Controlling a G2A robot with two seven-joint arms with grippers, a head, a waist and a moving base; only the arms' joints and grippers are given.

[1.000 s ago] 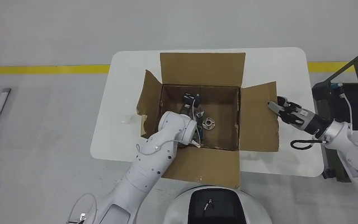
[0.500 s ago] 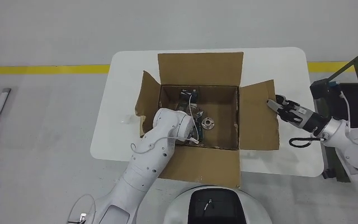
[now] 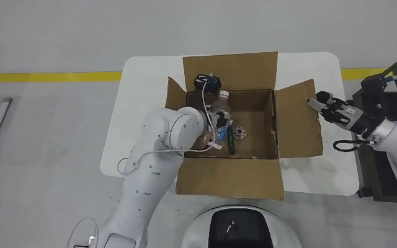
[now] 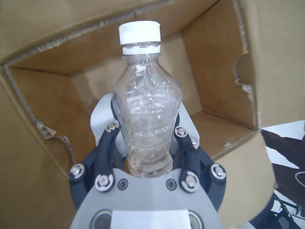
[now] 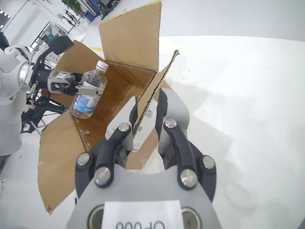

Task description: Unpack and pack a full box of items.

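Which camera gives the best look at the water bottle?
The left wrist view: the bottle is close and central, cap to ribbed body, clamped in the left gripper. The right wrist view shows it farther off, label visible, above the box. The top view catches its cap from above.

Seen from above, the white left arm rises from the lower left of the frame. It bends at a rounded joint just left of centre and turns its wrist toward the right. The left tool sits near the centre of the frame. Its two fingers are closed around the lower body of a clear bottle, held cap up.

The right arm enters from the right edge, with its forearm angled up and to the left. The right tool lies right of centre. Its fingers are opening around the edge of a cardboard box flap.
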